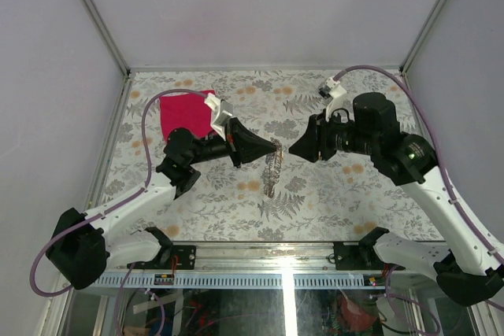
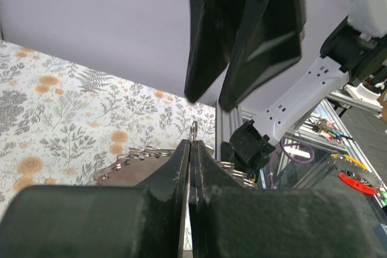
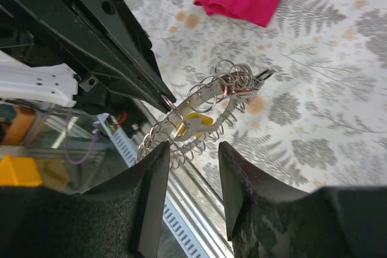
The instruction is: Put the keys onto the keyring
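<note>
Left gripper (image 1: 273,147): its fingers (image 2: 175,167) are seen pressed tightly together, and a thin metal loop is pinched between their tips.
Keyring (image 2: 193,127): it is held edge-on in the left gripper, above the table, with only a small arc showing past the fingertips.
Right gripper (image 1: 293,149): its jaws are spread apart and nothing is clasped between them; it is pointed at the left gripper's tip, close to it but not touching.
Keys (image 3: 195,123): a yellow head and a red one are seen among a long string of small wire rings (image 3: 233,77), just below the two gripper tips.
Contact: the string hangs from the keyring, clear of the table (image 1: 354,194).
Pink-red cloth (image 1: 183,113): it is laid flat at the table's far left, behind the left arm.
</note>
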Controlling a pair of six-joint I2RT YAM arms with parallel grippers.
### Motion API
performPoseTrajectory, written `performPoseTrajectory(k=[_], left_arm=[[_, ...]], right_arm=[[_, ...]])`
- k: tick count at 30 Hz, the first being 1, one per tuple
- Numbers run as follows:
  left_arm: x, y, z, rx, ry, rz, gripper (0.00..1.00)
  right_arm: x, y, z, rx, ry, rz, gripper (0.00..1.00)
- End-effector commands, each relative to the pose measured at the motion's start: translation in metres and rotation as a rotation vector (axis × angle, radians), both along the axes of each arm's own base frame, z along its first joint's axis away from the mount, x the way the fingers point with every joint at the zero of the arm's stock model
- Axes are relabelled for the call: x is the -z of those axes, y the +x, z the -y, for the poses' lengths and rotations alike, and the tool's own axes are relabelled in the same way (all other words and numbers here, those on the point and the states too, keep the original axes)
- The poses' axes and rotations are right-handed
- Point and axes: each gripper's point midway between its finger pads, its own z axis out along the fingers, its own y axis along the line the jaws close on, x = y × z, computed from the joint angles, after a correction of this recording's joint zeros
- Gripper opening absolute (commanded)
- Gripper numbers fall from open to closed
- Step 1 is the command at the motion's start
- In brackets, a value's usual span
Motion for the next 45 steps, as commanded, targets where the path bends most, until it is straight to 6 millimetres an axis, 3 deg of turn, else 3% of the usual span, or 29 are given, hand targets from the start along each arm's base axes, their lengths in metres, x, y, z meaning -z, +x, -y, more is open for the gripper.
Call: performPoseTrajectory(k=[1,10,20,27,38,45], left_arm=[[-0.044,-0.007,-0.013,-0.009,-0.144,0.095,0.00],[-0.049,-0.010,-0.015,0.003,-0.159,0.103,0.00],[-0.048,-0.010,-0.017,-0.006,-0.157,0.101,0.00],[-0.049,-0.010,-0.017,-0.007,-0.157,0.105,0.00],[-0.047,-0.009,-0.016,-0.005,-0.151,0.100,0.00],[-0.049,-0.010,-0.017,-0.004,-0.151,0.104,0.00]], right_arm=[[-0.027,-0.004,-0.023,-0.084,0.245,0.032,0.45],[-0.026,-0.002,-0.026,-0.084,0.347,0.066,0.44],[-0.031,-0.006,-0.028,-0.112,0.381,0.073,0.34],[-0.027,0.004,-0.014,-0.022,0.302,0.122,0.28],[-0.048,-0.004,-0.020,-0.088,0.382,0.176,0.39],[-0.042,-0.001,-0.028,-0.105,0.398,0.139,0.38]])
